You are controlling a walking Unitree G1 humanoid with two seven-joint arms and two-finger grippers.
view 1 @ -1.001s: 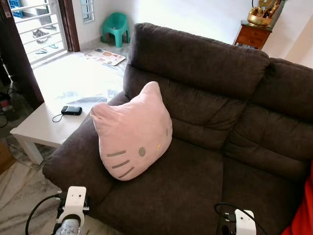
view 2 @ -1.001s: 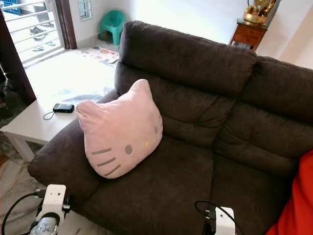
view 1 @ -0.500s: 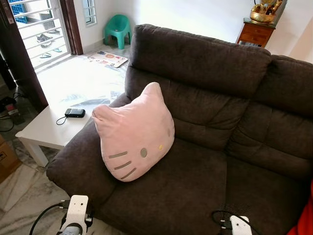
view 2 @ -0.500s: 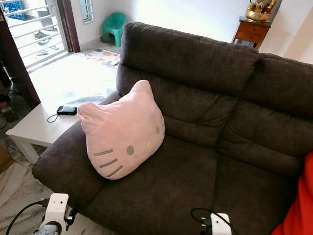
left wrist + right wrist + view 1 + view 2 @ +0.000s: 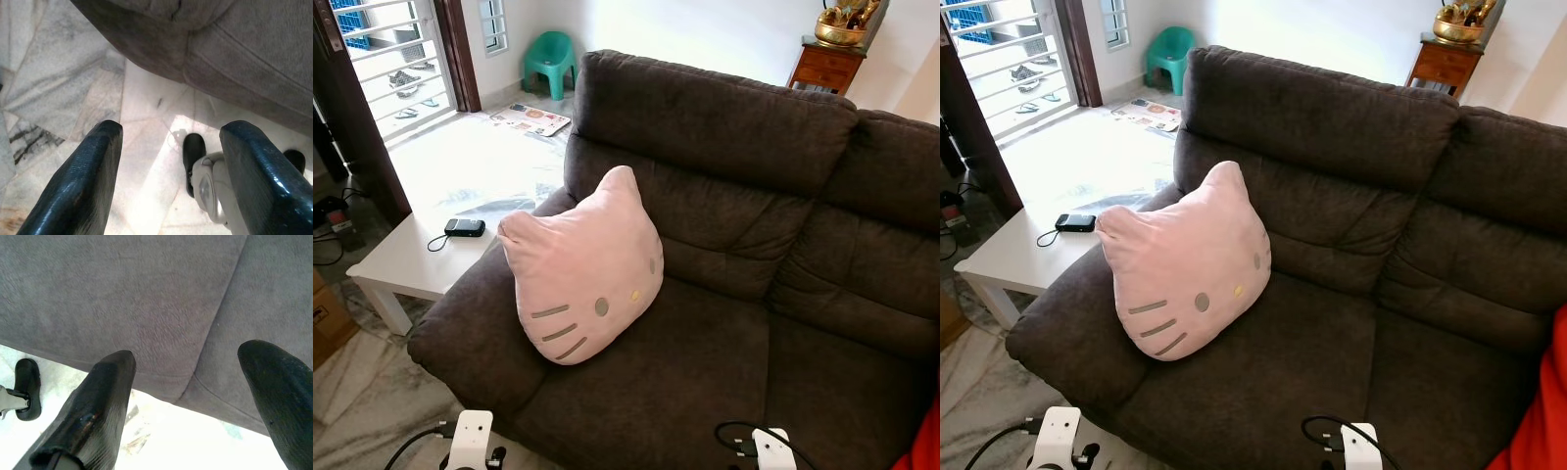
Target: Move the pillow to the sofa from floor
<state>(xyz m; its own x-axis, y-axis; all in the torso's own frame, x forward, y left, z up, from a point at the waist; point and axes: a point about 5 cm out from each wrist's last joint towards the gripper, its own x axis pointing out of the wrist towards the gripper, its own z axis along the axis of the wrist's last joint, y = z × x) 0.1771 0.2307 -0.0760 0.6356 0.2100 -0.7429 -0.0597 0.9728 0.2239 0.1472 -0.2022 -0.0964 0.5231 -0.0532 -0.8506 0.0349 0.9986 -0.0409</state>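
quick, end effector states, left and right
Left end effector: open, holding nothing, above the floor.
Right end effector: open, holding nothing, by the sofa's front edge.

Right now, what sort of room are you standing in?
Most likely a home living room: a dark grey sofa with a pink cat-face pillow propped on its seat, a low white side table beside it, and a marble-look tiled floor running to a barred doorway.
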